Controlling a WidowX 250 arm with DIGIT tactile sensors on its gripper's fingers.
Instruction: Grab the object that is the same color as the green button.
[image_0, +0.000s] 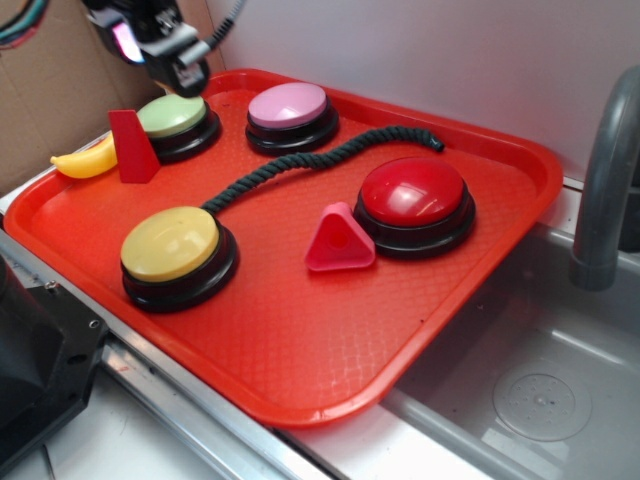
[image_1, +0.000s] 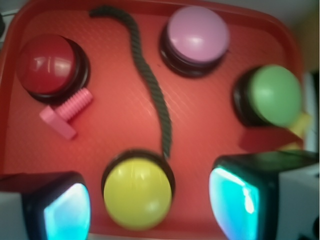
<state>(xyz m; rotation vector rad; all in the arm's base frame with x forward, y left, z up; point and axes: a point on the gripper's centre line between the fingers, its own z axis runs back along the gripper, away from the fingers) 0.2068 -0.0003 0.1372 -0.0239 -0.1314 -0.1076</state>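
Observation:
The object, a long dark green twisted rope (image_0: 320, 160), lies in a curve across the middle of the red tray (image_0: 300, 360); in the wrist view the rope (image_1: 150, 85) runs from the tray's far rim to the yellow button. The green button (image_0: 172, 115) (image_1: 275, 95) sits at the tray's back left. My gripper (image_0: 180, 70) (image_1: 150, 207) hangs high over the tray's back left, by the green button and well apart from the rope. It is open, its fingers (image_1: 240, 200) spread wide with nothing held between them.
Yellow button (image_0: 170, 245), pink button (image_0: 288, 105) and red button (image_0: 413, 192) share the tray with a pink plastic piece (image_0: 338, 240) and a red wedge (image_0: 132, 147). A banana (image_0: 85, 160) lies on the left rim. A sink and grey faucet (image_0: 605, 180) are at the right.

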